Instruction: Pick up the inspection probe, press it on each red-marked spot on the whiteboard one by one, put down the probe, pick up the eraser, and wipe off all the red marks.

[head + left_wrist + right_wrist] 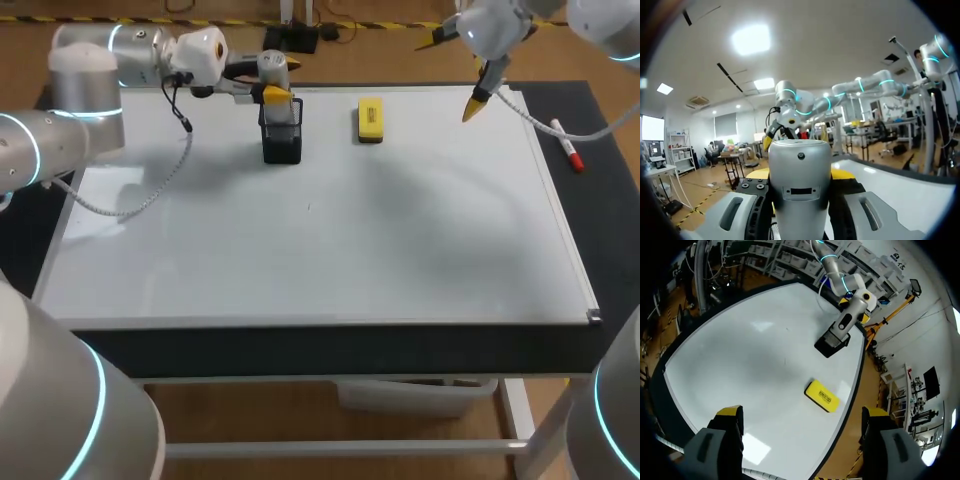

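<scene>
On the table lies the whiteboard (330, 230), the biggest thing here. It is flat, white and shiny, with a thin grey frame. My left arm (90, 95) comes in over its far left corner. The arm is thick, round and grey, with a glowing blue ring. My right arm (500, 25) hangs over the far right corner.

Right under the left gripper (268, 92) stands a black holder (282, 140), a small boxy stand. The left gripper is closed on the inspection probe (272, 63), a smooth silver stick with a round top. The probe stands upright, and its low end goes down to the holder. It is not lifted out. The left wrist view shows the grip up close: the probe fills the gap, with a black finger pressing on each side. The head view shows the grip from farther off.

The right gripper (802, 415) is spread wide and holds nothing. Its wrist view shows the eraser (822, 396) just ahead of it, flat on the board. It is a yellow block with soft corners. The holder stands farther ahead.

Only the head view shows a marker pen (570, 150). It is white with a red end and lies on the dark mat beside the board, near the right gripper.
</scene>
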Robot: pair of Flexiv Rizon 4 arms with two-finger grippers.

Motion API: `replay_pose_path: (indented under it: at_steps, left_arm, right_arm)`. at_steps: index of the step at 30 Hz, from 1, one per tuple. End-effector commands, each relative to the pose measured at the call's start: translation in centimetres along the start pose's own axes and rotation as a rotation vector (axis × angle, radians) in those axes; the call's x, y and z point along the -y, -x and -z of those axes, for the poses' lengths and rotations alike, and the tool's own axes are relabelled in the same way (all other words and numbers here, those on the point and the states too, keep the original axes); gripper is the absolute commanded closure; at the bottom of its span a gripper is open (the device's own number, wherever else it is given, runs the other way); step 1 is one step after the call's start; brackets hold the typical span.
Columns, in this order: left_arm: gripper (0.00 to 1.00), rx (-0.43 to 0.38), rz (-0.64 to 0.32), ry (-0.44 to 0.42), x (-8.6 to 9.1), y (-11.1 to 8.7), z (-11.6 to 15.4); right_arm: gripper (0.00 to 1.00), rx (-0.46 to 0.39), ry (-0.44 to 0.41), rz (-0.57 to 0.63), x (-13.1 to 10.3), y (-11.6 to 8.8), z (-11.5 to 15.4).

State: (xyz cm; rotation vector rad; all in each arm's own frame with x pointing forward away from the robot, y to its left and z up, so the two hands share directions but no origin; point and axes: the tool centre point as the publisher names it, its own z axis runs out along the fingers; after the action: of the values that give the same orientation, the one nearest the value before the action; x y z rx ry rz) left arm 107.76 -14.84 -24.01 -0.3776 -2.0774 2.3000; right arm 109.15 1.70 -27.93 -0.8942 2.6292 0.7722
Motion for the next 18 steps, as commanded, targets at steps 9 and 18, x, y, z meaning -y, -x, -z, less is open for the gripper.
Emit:
replay_pose_path:
  at_steps: [9,18]
  left_arm:
    - [1.0,-0.018,0.02,-0.012,-2.1,0.3,0.3]
    - [1.0,-0.024,0.031,-0.013,-3.1,0.2,0.5]
  right_arm:
    - [0.0,-0.003,-0.002,0.002,0.0,0.0,0.1]
    - [0.0,-0.003,-0.002,0.002,0.0,0.0,0.1]
